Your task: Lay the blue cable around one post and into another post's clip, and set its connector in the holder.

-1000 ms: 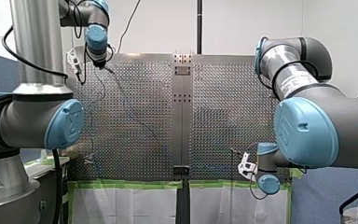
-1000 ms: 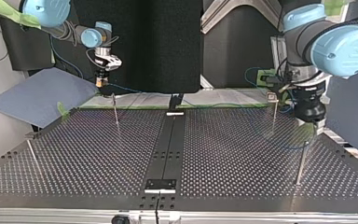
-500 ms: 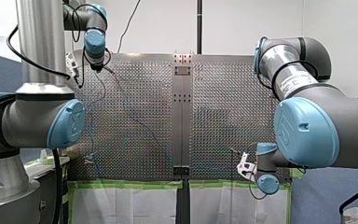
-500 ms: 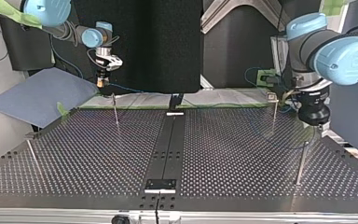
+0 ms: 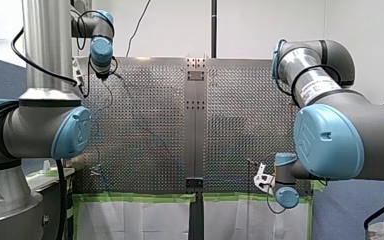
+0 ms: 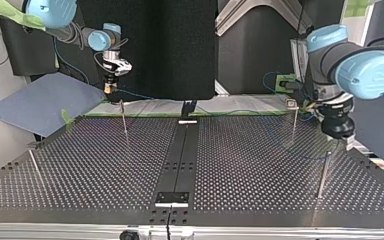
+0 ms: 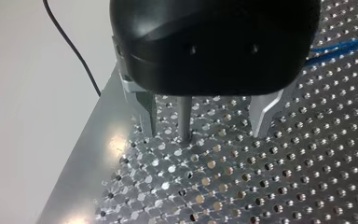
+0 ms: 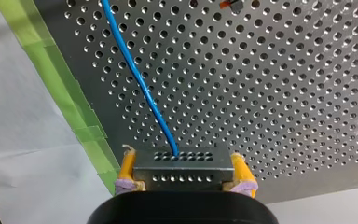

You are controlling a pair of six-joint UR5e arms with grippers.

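Note:
My right gripper (image 8: 182, 161) has yellow pads (image 8: 127, 169) shut on the grey connector block (image 8: 179, 171). The blue cable (image 8: 137, 79) runs out of the block over the perforated table (image 8: 279, 107). In the top view that gripper (image 6: 110, 90) hangs at the back left, above a thin post (image 6: 124, 120). My left gripper (image 7: 204, 132) is open, its metal fingers (image 7: 145, 112) on either side of a post (image 7: 183, 122) without touching it. In the top view it (image 6: 340, 140) stands at the right, over the post (image 6: 323, 172). There the cable (image 6: 286, 146) lies slack on the table.
Another post with a clip (image 6: 293, 120) stands at the top view's back right, and a post (image 6: 34, 167) at the left. A black holder (image 6: 188, 108) sits on the centre strip at the back. Green tape (image 8: 70, 93) edges the table by my right gripper.
My left arm has moved further toward the top view's right and lower, settling over the right post. My right arm has held still with the connector.

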